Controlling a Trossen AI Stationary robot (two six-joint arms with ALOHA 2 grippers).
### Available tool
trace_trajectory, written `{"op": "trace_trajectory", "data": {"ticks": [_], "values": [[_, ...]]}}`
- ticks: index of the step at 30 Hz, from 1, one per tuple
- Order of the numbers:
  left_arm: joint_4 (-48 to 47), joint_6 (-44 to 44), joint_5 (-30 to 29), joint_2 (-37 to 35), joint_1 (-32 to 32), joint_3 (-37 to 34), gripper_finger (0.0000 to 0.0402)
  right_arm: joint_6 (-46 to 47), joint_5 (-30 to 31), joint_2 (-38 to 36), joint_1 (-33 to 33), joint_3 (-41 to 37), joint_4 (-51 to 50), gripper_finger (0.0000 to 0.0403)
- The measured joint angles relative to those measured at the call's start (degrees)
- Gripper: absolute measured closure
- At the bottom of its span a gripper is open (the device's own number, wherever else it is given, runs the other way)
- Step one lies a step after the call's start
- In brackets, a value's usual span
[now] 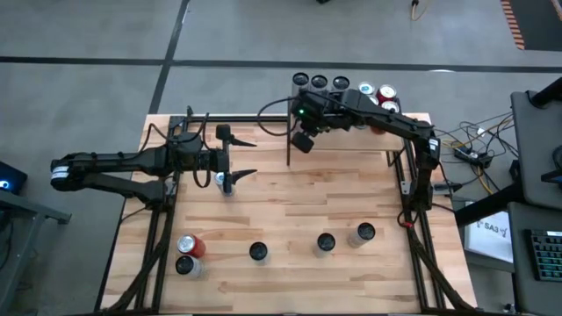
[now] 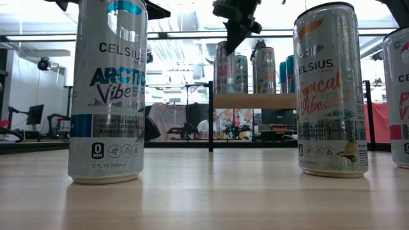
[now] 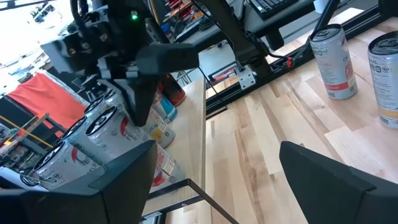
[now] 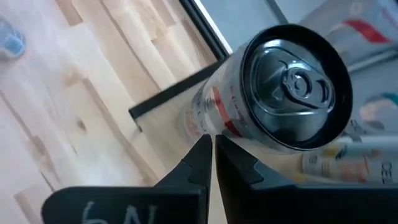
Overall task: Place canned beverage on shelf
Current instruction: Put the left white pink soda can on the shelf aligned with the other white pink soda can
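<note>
- Right gripper [image 1: 301,140], dark and two-fingered, hangs at the near edge of the shelf [image 1: 413,118], a small light-wood board with thin black metal posts at the table's far right corner; its fingers are pressed together with nothing between them, just beside the silver-topped can [image 4: 280,99] nearest the shelf's left end.
- Left gripper [image 1: 244,154] waits over the left half of the plank tabletop [image 1: 299,211], jaws spread wide and empty, with one small can [image 1: 225,183] standing just below it.
- Shelf contents: a row of slim cans along the board, namely three dark-topped cans [image 1: 320,82] at the left and the red-and-white cans [image 1: 385,95] toward the right; all stand upright, and the low view shows their printed sides above the board's edge.
- Task progress, judged: several cans are already shelved, and the closed, empty right gripper beside the row suggests a can set down and let go.
- Remaining stock: five cans stand on the tabletop's near strip, a red can [image 1: 188,245] touching a dark-topped can [image 1: 184,264] at the left, then three single cans [image 1: 325,242] spaced toward the right.
- Low view: two tall Celsius cans, one pale blue [image 2: 108,96] and one tropical-print [image 2: 329,96], stand close to the lens, well apart from the shelf.
</note>
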Motion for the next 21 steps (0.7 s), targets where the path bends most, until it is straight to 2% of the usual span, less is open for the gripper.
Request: {"op": "trace_trajectory", "data": {"ticks": [21], "values": [[0.0, 0.2, 0.0, 0.0, 0.0, 0.0, 0.0079, -6.1, 0.1, 0.0, -5.3, -2.6, 8.3, 0.0390]]}}
